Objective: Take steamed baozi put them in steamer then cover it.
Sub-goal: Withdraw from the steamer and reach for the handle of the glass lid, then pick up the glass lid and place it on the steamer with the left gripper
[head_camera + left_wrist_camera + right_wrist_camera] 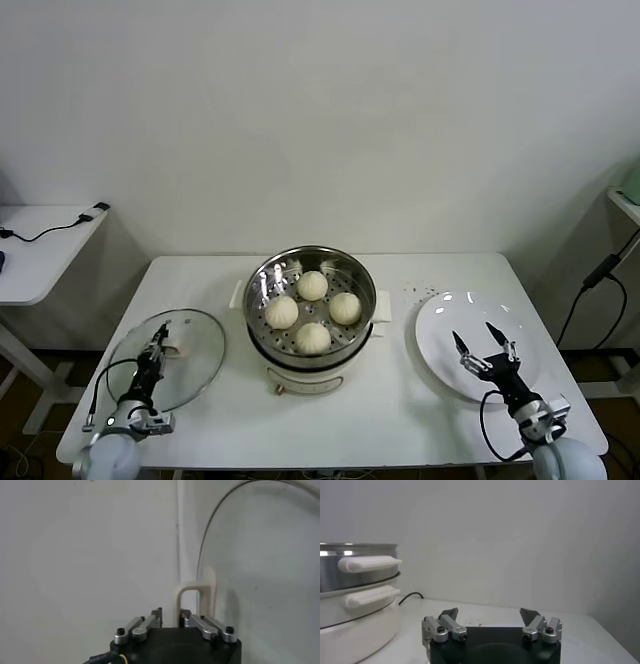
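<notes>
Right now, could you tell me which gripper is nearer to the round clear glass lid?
Left. The left gripper is at the glass lid's white handle; the right gripper hovers open above the white plate, beyond the steel steamer.

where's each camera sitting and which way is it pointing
Head view: up on the robot's head, looking forward and down at the white table with the steamer, four baozi, the cover and a plate; both arms show, left gripper over the cover, right gripper over the plate.
Left wrist view: on the left arm, facing the cover's white handle, its gripper closing around it.
Right wrist view: on the right arm, looking low across the table; its open gripper shows.
Shared: head and right wrist views both show the steamer; head and left wrist, the cover.
</notes>
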Controlling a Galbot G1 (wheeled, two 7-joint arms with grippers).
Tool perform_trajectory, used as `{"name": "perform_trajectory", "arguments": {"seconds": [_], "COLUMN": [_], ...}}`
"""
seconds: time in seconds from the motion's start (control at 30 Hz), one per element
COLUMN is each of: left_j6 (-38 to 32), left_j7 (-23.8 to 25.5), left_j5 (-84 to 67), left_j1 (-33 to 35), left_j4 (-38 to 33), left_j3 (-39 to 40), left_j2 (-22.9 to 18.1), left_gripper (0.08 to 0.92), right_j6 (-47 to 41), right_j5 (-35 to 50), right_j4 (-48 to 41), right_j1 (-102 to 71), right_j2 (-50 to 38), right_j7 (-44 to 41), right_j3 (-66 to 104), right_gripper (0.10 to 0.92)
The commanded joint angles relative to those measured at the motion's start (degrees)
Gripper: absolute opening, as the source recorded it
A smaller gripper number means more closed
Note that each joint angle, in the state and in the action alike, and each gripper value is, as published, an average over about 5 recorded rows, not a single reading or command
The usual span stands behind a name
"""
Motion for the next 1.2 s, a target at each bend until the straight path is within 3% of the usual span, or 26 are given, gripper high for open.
{"name": "perform_trajectory", "arguments": {"seconds": [0.03, 0.17, 0.3, 0.53, 0.7, 0.8, 1.0, 1.2], "left_j6": [-0.47, 1.02, 5.46, 19.81, 31.12, 38.02, 49.04, 56.91], "left_j7": [-0.02, 1.10, 3.25, 7.35, 9.95, 12.67, 16.53, 23.10], "left_j5": [-2.90, -5.68, -9.04, -12.26, -13.01, -12.79, -13.03, -10.89], "left_j1": [0.52, 3.23, 8.38, 19.31, 21.82, 20.40, 13.18, 0.12], "left_j4": [-1.90, -7.86, -17.49, -37.45, -47.57, -51.43, -52.03, -51.74], "left_j3": [0.51, 0.43, -0.49, -1.25, 1.47, 5.78, 16.99, 32.84], "left_j2": [0.96, 2.19, 4.08, 8.86, 12.46, 16.25, 23.11, 23.27], "left_gripper": [0.256, 0.159, 0.147, 0.147, 0.147, 0.147, 0.147, 0.147], "right_j6": [0.30, 0.42, 0.58, 0.67, 0.69, 0.72, 0.64, 0.64], "right_j5": [-1.07, -1.09, -1.09, -1.49, -2.05, -2.61, -3.53, -4.79], "right_j4": [-0.53, -0.73, -1.23, -2.43, -3.57, -4.40, -6.05, -8.39], "right_j1": [0.11, 0.19, 0.45, 1.60, 3.04, 4.21, 6.95, 9.74], "right_j2": [0.22, 0.04, -0.16, -0.60, -1.26, -1.93, -3.21, -3.55], "right_j7": [-0.26, -0.39, -0.52, -0.58, -0.44, -0.22, 0.39, 0.72], "right_j3": [-0.03, 0.19, 0.45, 0.41, -0.28, -1.07, -2.91, -4.73], "right_gripper": [0.823, 0.823, 0.823, 0.823, 0.823, 0.823, 0.823, 0.823]}}
